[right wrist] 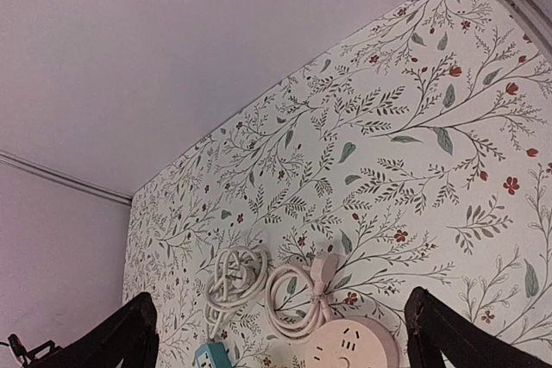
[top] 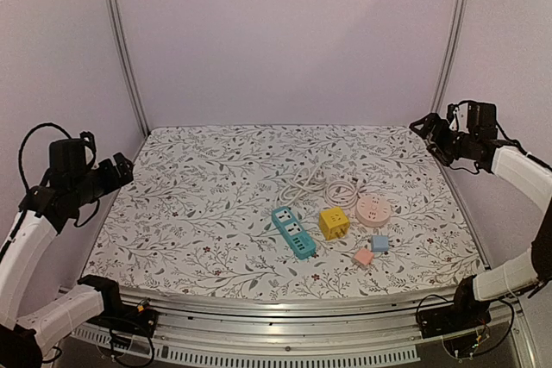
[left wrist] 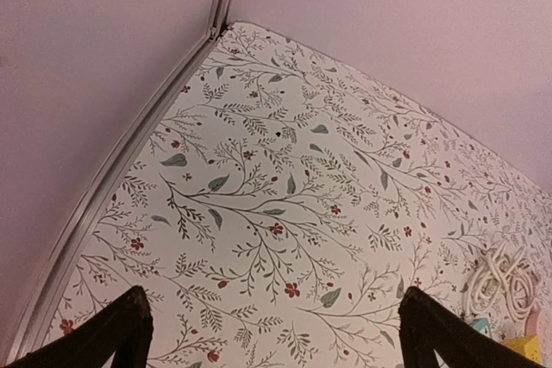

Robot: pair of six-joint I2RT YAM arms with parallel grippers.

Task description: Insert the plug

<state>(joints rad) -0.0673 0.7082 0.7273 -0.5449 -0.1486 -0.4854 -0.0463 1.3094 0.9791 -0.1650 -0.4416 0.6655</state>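
Observation:
A teal power strip [top: 293, 231], a yellow cube socket [top: 334, 222] and a round pink socket [top: 374, 210] lie right of the table's middle. Behind them rest a coiled white cable [top: 304, 182] and a coiled pink cable [top: 341, 189]. The right wrist view shows the pink plug [right wrist: 324, 265] lying on its coil [right wrist: 293, 299], the white coil [right wrist: 233, 277] and the pink socket [right wrist: 354, 346]. My left gripper [top: 123, 167] hangs open over the table's left edge, far from the sockets. My right gripper [top: 424, 127] hangs open over the far right corner. Both hold nothing.
A small blue cube [top: 379, 243] and a small pink cube [top: 363, 257] sit in front of the round socket. Metal posts [top: 121, 40] rise at the back corners, with pale walls behind. The left wrist view shows bare floral cloth [left wrist: 276, 213] and the white coil [left wrist: 500, 277] far right.

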